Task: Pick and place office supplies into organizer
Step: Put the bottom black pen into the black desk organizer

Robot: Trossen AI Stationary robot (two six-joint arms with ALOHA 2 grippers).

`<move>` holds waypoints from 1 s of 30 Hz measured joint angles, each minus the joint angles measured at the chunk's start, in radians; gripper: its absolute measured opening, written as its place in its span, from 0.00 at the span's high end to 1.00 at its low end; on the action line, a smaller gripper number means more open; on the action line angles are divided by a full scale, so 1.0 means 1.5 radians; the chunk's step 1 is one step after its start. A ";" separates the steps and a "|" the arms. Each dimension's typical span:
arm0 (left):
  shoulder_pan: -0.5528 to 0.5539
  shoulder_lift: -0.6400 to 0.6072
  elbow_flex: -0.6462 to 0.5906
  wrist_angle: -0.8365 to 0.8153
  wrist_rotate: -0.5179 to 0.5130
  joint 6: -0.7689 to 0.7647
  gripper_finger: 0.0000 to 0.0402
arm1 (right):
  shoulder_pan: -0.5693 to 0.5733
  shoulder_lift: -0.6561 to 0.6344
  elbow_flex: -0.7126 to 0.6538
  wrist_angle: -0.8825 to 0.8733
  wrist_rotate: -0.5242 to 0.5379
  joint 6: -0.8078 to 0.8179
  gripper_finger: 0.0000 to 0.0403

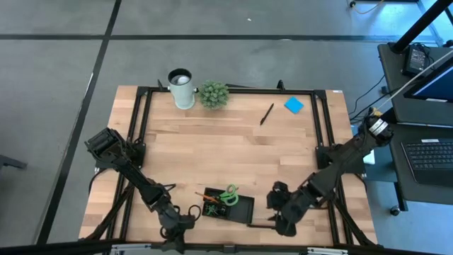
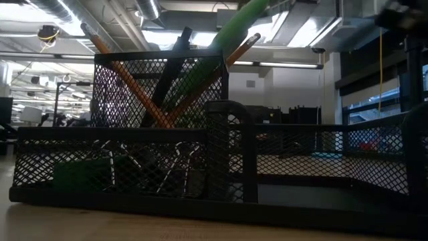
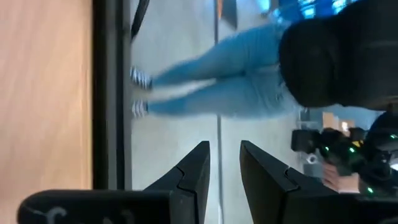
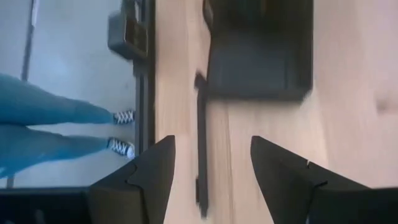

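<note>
Organizer point(image 1: 228, 206): black wire-mesh tray at the near edge of the table point(image 1: 212, 142), between the two arms. Tall rear compartment holds green-handled scissors point(image 1: 229, 194) and orange pencils point(image 2: 124, 80), leaning; low front compartments show mesh walls. A black pen point(image 4: 201, 143) lies on the wood just beside the tray's right side. Another pen point(image 1: 266, 113) and blue sticky pad point(image 1: 294, 105) lie at the far side.

Right pincer point(image 4: 211, 174): spread, empty, straddling the near pen. Left pincer point(image 3: 224, 180): narrow gap, pinching nothing, off the near edge.

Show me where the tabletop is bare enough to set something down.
Free: the broad wooden middle, between the cup, plant, pen and sticky pad at the back and the organizer in front. Crowded: the front edge, with both grippers beside the organizer.
</note>
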 joint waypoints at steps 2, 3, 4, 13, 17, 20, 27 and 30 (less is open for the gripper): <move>0.000 0.000 0.000 -0.037 0.022 -0.026 0.80 | 0.020 0.000 0.000 -0.016 0.001 0.027 0.48; 0.000 0.000 0.000 -0.056 0.027 -0.035 0.80 | 0.027 0.000 0.000 -0.018 0.002 0.042 0.48; 0.000 0.000 0.000 -0.075 0.029 -0.040 0.80 | 0.034 0.000 0.000 -0.020 0.004 0.057 0.48; 0.001 0.000 0.000 -0.165 -0.006 -0.048 0.80 | 0.063 0.023 0.000 0.012 0.008 0.097 0.48; 0.001 0.000 0.000 -0.166 -0.014 -0.048 0.80 | 0.066 0.061 0.000 0.056 0.008 0.103 0.46; 0.001 0.000 0.000 -0.167 -0.014 -0.048 0.80 | 0.068 0.092 0.000 0.056 0.008 0.133 0.44; 0.001 0.000 0.000 -0.168 -0.014 -0.047 0.80 | 0.091 0.138 0.000 0.049 0.002 0.129 0.41; 0.001 0.000 0.000 -0.173 -0.014 -0.024 0.80 | 0.101 0.150 0.000 0.034 0.002 0.114 0.41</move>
